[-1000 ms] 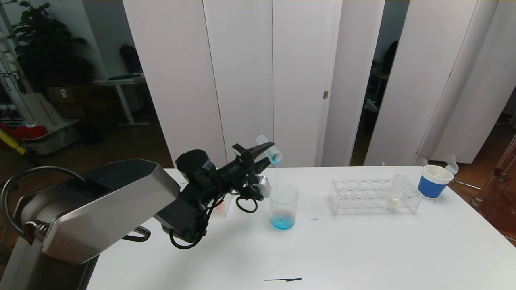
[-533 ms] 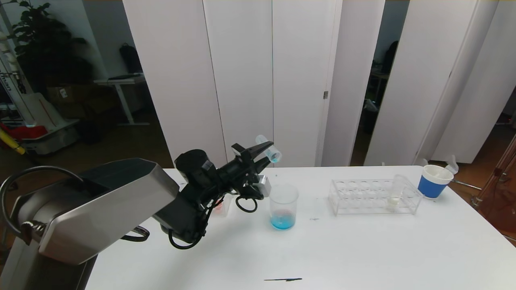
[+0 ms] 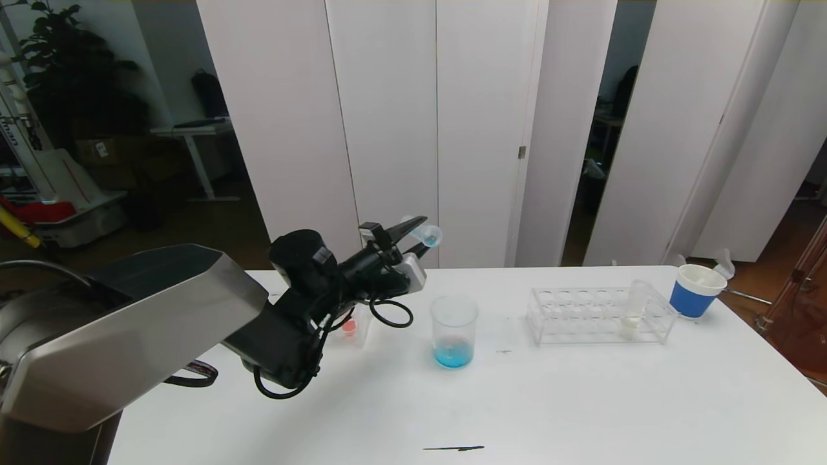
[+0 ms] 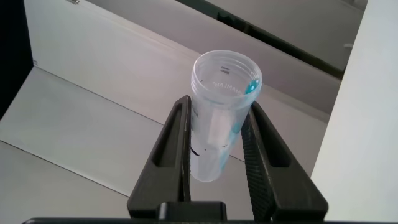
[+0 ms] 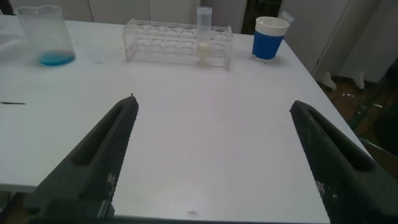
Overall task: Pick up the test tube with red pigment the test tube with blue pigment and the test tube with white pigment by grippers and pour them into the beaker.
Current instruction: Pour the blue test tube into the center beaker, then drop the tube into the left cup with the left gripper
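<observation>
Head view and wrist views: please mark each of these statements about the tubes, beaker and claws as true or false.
1. The left claw holds the test tube with blue pigment. True.
2. The beaker is empty. False: blue liquid lies at its bottom.
3. The test tube with white pigment stands in the rack. True.
4. The right claw grips a tube. False: it is open and holds nothing.
</observation>
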Action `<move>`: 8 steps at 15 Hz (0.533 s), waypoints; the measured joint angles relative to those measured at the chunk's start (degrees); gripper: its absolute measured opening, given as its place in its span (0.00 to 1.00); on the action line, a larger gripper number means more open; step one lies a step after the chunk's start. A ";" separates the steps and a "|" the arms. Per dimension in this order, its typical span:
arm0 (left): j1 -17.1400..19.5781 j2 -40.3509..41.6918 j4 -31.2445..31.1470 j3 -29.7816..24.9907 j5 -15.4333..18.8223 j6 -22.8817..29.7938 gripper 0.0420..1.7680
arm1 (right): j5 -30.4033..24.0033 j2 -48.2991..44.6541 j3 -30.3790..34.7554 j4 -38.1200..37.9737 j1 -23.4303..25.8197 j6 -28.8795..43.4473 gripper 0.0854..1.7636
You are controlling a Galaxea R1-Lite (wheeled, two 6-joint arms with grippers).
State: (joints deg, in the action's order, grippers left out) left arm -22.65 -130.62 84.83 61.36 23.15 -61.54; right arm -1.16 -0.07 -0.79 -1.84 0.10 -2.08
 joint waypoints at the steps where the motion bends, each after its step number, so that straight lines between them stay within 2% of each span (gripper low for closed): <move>1: -0.13 1.44 -3.61 -0.11 -2.32 2.06 0.31 | 0.00 0.00 0.00 0.02 0.00 0.00 0.99; 3: -0.28 4.83 -11.52 -0.11 -10.73 4.93 0.31 | 0.01 0.00 0.00 0.00 0.00 0.00 0.99; 5: -0.85 8.55 -19.43 0.38 -20.10 13.99 0.31 | 0.00 0.00 0.00 0.02 0.00 0.02 0.99; 7: -1.74 11.30 -25.73 1.68 -24.33 24.16 0.31 | 0.01 0.00 0.00 0.00 0.01 0.00 0.99; 8: -2.05 12.46 -28.72 2.39 -25.04 28.79 0.31 | 0.01 0.00 0.00 0.02 0.01 0.00 0.99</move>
State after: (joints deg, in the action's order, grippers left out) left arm -24.70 -118.16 56.11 63.74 -1.89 -32.74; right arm -1.15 -0.07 -0.79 -1.82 0.11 -2.08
